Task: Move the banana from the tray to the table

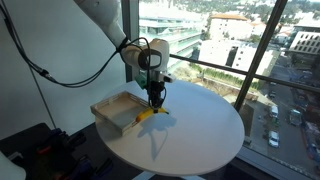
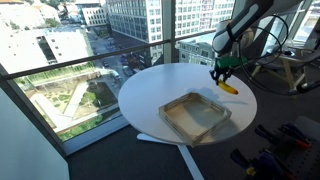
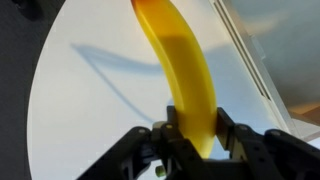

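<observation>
Clenched on one end of the banana (image 3: 185, 70), the tool (image 3: 197, 128) sits at the wrist view's 6 o'clock edge. The yellow fruit runs up toward 12 o'clock over the white worktop (image 3: 80, 110), with the tray (image 3: 250, 60) rim at 2 o'clock. In an exterior view the banana (image 1: 152, 114) hangs outside the tray (image 1: 118, 110), at its 3 o'clock. It does not touch the worktop.
</observation>
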